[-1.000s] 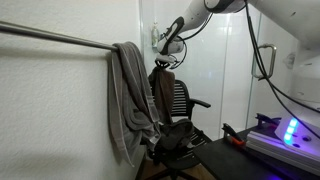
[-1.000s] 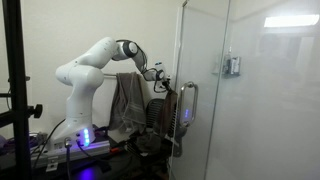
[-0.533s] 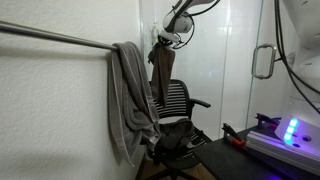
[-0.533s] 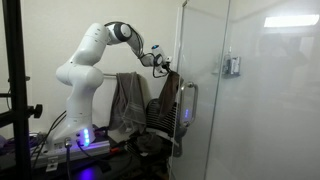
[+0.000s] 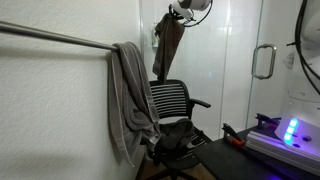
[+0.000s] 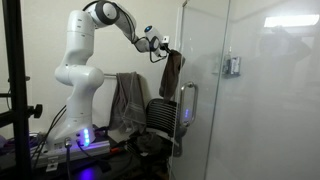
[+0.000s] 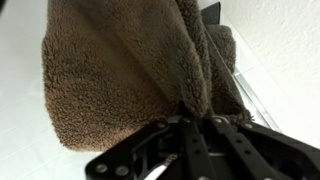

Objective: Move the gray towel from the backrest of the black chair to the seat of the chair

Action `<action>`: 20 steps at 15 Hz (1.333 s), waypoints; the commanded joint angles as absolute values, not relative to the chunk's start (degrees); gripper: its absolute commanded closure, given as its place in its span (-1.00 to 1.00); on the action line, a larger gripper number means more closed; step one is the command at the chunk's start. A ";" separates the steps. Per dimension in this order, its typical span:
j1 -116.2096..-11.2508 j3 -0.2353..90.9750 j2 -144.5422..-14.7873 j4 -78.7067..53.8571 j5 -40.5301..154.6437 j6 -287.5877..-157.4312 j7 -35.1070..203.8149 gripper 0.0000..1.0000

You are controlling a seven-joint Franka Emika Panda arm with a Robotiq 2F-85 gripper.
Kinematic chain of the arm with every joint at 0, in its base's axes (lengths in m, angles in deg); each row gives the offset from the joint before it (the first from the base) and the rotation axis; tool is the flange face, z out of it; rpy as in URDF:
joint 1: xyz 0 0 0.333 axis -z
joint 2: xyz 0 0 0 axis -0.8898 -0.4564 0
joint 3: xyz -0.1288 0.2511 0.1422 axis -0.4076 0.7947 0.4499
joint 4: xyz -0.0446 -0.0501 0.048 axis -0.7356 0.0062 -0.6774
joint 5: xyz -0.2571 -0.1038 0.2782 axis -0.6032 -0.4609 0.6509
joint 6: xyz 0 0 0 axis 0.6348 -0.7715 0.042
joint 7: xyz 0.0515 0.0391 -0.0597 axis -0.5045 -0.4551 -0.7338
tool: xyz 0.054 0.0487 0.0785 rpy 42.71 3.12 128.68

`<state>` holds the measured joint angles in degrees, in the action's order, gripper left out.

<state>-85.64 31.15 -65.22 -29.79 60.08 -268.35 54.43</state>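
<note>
The gray towel (image 5: 168, 47) is a dark brownish-gray cloth hanging in the air from my gripper (image 5: 180, 13), clear above the black chair (image 5: 175, 100) with its ribbed backrest. In the other exterior view the towel (image 6: 172, 73) hangs from the gripper (image 6: 163, 45) above the chair (image 6: 158, 116). In the wrist view the fuzzy towel (image 7: 130, 60) fills the frame, pinched between my fingers (image 7: 195, 122). The gripper is shut on the towel. The chair's seat (image 5: 180, 135) is dark and partly hidden by the lighter towel.
A larger, lighter gray towel (image 5: 128, 95) drapes over a metal bar (image 5: 55, 38) beside the chair. A glass panel with a handle (image 6: 188, 105) stands in front of the chair. A device with a purple light (image 5: 290, 130) sits on a table.
My gripper has risen with the towel; the towel has come off the backrest and now hangs free above the chair.
</note>
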 commanded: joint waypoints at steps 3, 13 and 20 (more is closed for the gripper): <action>-79.29 32.42 -46.04 -38.09 37.48 -244.78 36.21 0.95; -68.61 44.86 -40.83 -50.54 59.25 -222.78 53.44 0.95; -68.59 46.98 -65.15 -48.94 78.36 -234.21 67.61 0.95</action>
<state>-69.51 45.00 -55.54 -51.48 71.73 -227.68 62.44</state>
